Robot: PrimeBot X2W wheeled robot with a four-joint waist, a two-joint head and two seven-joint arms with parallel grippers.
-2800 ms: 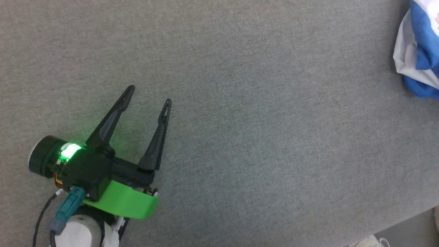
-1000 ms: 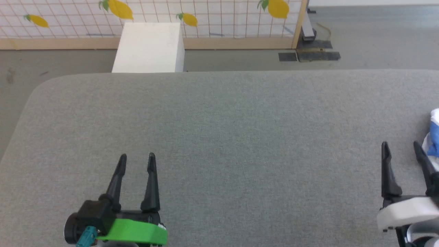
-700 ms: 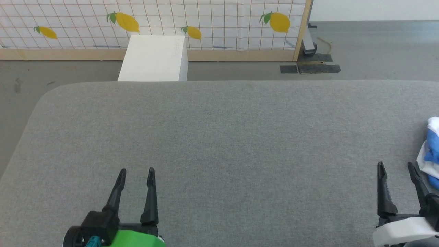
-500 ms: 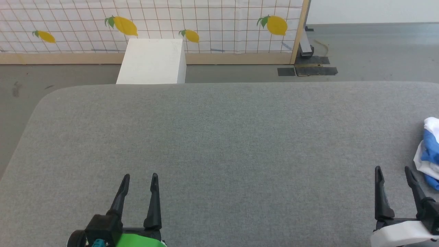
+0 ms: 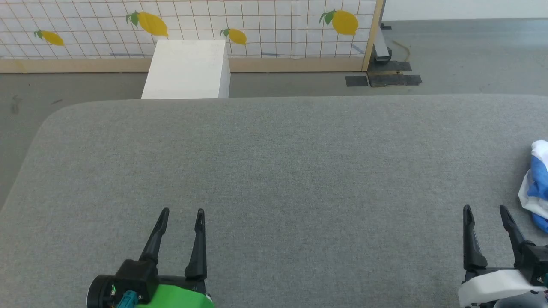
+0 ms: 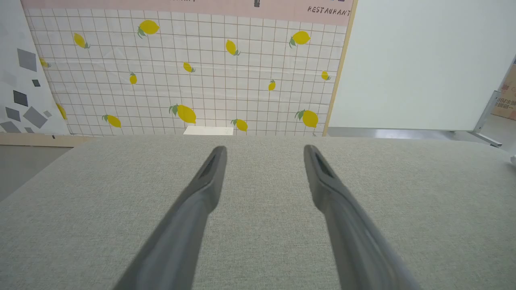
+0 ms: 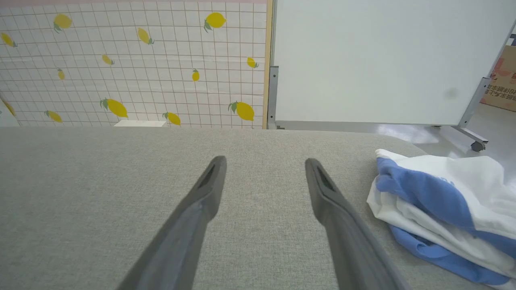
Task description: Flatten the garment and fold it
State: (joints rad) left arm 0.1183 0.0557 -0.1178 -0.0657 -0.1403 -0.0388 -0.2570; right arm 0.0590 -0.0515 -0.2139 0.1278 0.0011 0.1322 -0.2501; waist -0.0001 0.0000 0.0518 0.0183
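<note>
Garment [image 7: 443, 201], one crumpled heap, apparently untouched, left tool [image 5: 182, 211], right tool [image 5: 483, 208], two, both released.

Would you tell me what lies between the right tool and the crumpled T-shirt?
Just a bare strip of the grey fabric tabletop lies between the right tool and the T-shirt, as the right wrist view shows.

L gripper [image 5: 182, 211], R gripper [image 5: 485, 208]: spread, empty.

The garment [image 5: 537, 188] is cut off by the head view's right edge, its crumpled layers left indistinct.
</note>
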